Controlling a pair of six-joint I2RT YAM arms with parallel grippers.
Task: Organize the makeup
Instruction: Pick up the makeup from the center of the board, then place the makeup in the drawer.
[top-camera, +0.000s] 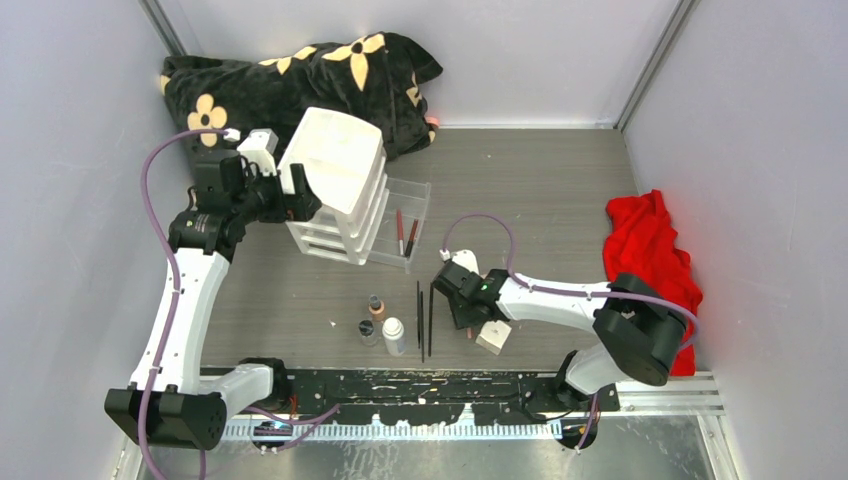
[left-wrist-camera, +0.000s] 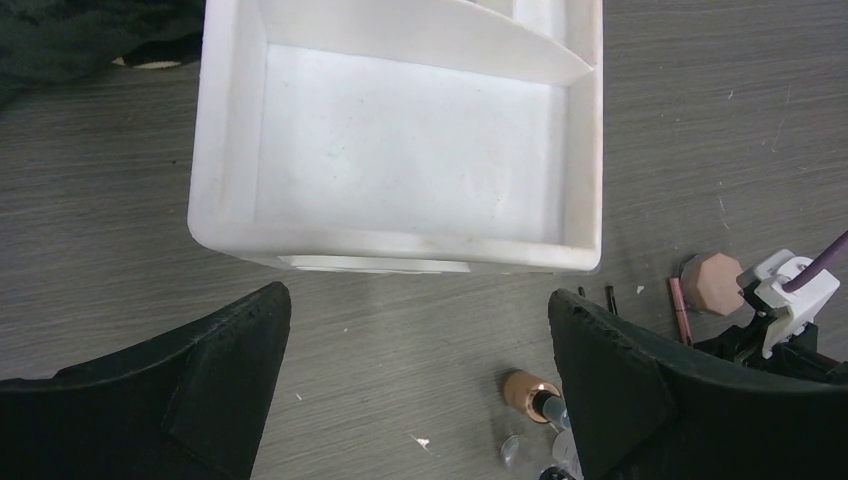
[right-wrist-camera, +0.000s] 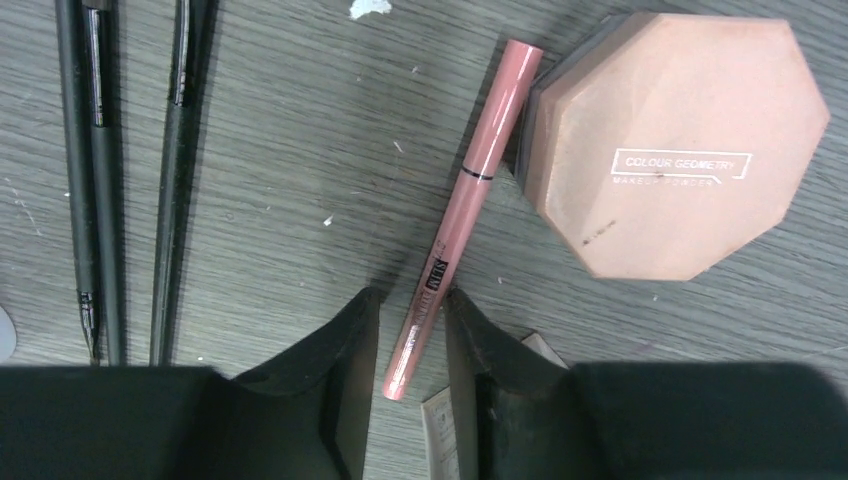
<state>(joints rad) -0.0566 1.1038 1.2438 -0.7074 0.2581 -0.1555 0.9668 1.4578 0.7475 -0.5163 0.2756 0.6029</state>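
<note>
Right gripper, jaws narrowly parted, straddled one end of a pink makeup stick lying on the table just beside an octagonal powder compact; a skewed pinch might have rolled it away, while the left gripper hung spread wide.

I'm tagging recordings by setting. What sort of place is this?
Likely a robot lab test cell, not a home: plain grey walls box in the table, the left arm and right arm stand on a black rail, and an octagonal compact lies out.
</note>
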